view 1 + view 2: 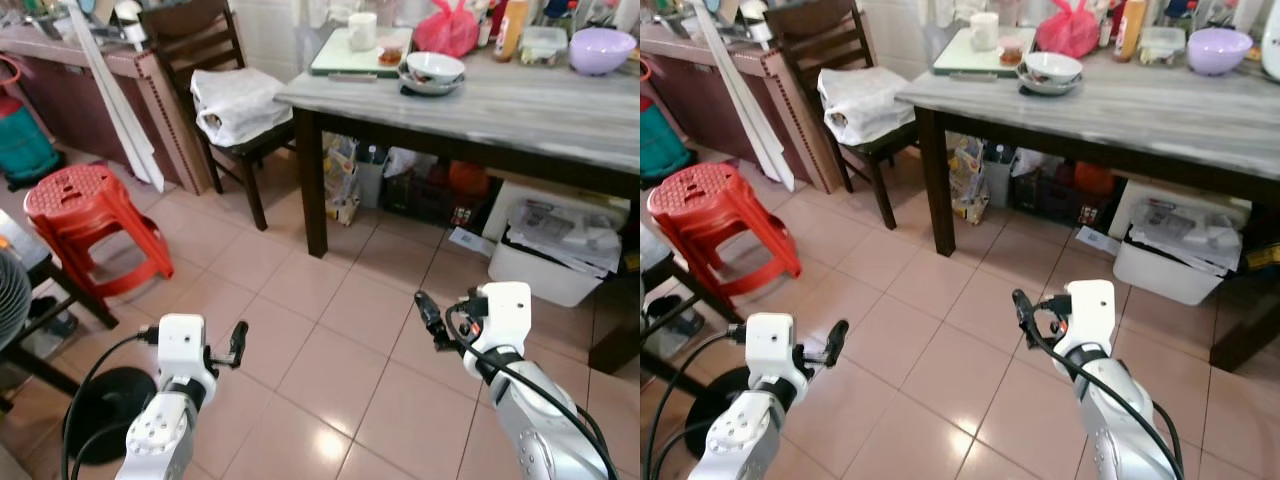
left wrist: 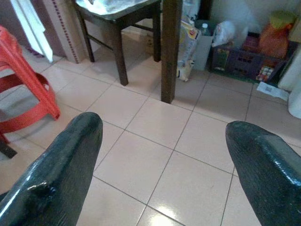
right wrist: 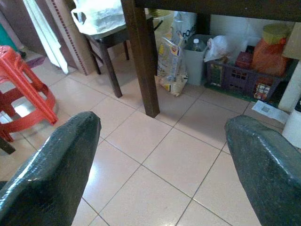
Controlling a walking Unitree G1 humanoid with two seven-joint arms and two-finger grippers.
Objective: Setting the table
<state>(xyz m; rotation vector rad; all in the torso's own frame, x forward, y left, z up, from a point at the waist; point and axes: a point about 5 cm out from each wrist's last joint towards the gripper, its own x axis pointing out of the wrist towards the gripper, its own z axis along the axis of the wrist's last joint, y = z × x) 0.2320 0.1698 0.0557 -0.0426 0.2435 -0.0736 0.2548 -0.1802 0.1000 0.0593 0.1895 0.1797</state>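
I stand well back from the desk point(image 1: 520, 110), both arms raised over the tiled floor point(image 1: 330, 340). My left pincer point(image 1: 237, 342) and my right pincer point(image 1: 428, 312) are both spread wide and hold nothing.

The things I judge to belong to the task sit near the desk's far left corner: a white bowl point(image 1: 434, 67) stacked on a plate point(image 1: 428, 86), a white mug point(image 1: 362, 31) on a pale green tray point(image 1: 345, 62), and a lilac bowl point(image 1: 601, 50) toward the far right edge.

The risks, as I see them:
- The floor tiles are glossy and throw back light, so my footing could slip as I approach.
- The dark wooden desk leg point(image 1: 310, 180) and the wooden chair point(image 1: 215, 60) with a soft white bag point(image 1: 238, 102) on its seat flank my path, and an arm could clip either.
- The bowl looks like smooth, rounded ceramic. My two thin fingers could slide off its rim, and it rests loosely on the plate, so a nudge may shift both.
- The red plastic bag point(image 1: 447, 28) crowds the bowl from behind, leaving little room to reach.
- The red plastic stool point(image 1: 85, 215) stands near my left side.
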